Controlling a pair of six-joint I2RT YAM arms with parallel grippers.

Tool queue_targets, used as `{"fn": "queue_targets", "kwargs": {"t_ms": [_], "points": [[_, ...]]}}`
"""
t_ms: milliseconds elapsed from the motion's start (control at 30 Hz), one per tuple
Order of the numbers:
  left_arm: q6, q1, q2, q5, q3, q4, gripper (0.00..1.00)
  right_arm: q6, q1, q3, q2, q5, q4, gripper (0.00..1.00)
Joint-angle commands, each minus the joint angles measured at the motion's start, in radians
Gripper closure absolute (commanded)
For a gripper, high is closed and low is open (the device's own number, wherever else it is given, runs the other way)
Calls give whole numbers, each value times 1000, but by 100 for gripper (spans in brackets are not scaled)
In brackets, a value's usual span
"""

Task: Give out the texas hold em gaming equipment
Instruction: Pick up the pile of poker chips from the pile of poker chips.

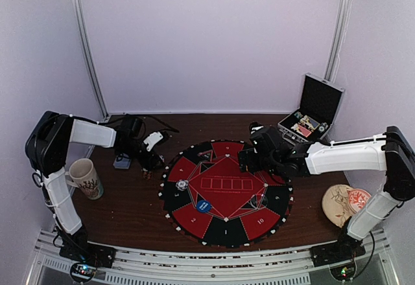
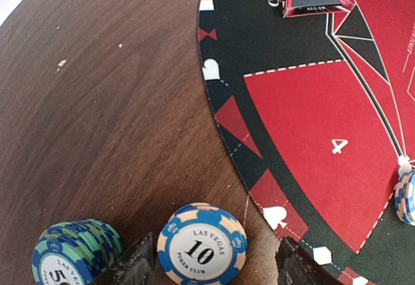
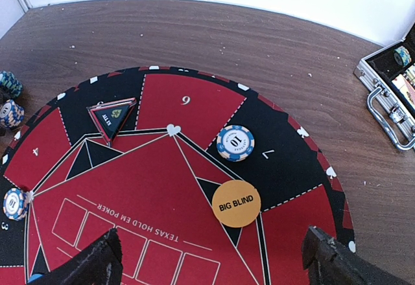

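A blue-and-cream poker chip stack marked 10 (image 2: 202,249) stands on the wood just left of the round red-and-black poker mat (image 2: 311,136). My left gripper (image 2: 217,251) straddles it, open; the left finger is close to the chip and the right finger stands apart from it. A green-and-blue chip stack (image 2: 74,252) stands just outside the left finger. My right gripper (image 3: 213,239) hovers open over the mat (image 3: 162,188) with nothing between its fingers. Beyond it lie an orange BIG BLIND disc (image 3: 236,203) and a blue 10 chip (image 3: 235,142). A blue disc (image 1: 204,205) lies on the mat's near side.
A triangular ALL IN marker (image 3: 111,115) lies on the mat's far left part. The open silver-edged case (image 1: 314,113) stands at the back right. A patterned mug (image 1: 84,178) stands at the left, and a round coaster (image 1: 347,204) lies by the right arm's base.
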Motion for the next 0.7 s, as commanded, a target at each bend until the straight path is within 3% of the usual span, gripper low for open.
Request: {"fn": "queue_targets", "kwargs": {"t_ms": [0,667], "points": [[1,-5,13,-8,22,21,34,-6,2,25,0,-1,6,3],[2,-5,25,-13,27,22,44,-5,2,25,1,-2,8,3]]}}
